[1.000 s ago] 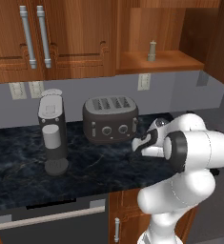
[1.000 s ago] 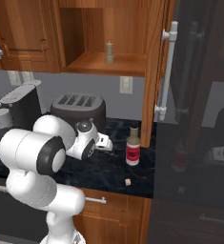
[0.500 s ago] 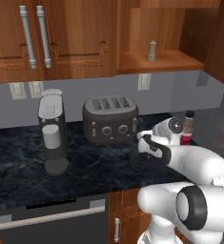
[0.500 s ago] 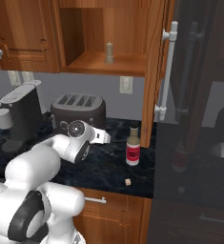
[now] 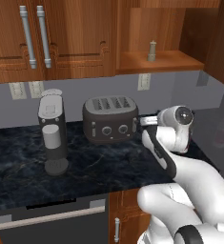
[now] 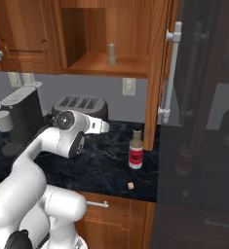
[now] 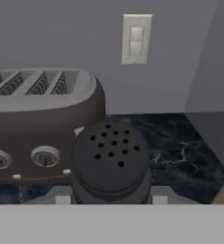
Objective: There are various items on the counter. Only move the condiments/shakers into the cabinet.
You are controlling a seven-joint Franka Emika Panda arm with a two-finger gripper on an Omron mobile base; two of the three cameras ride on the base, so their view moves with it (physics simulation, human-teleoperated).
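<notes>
holding the small black shaker (image 7: 111, 159) between its two fingers, the gripper (image 7: 108, 198) is clamped on the shaker's lower body, with the perforated cap facing the hand camera. the shaker sits clear of the counter (image 5: 99, 167), just in front of the dark four-slot toaster (image 5: 110, 117) as the hand view frames it. judged from its shape, the shaker is light, rigid and smooth-sided; a grip across the round body near its base, as shown, should resist slipping, though any tilt could let contents escape through the cap holes.

the tan wooden shaker (image 6: 112, 53) stands upright on the open shelf of the cabinet (image 6: 150, 68). the clear sauce bottle (image 6: 135, 151) with red label stands upright on the counter, well apart from the toaster. the coffee machine (image 5: 53, 131) stands at the toaster's far side.

the arm is folded, elbow forward, with the wrist (image 5: 176, 117) level beside the toaster and the hand pointing toward the wall outlet (image 7: 135, 38).
</notes>
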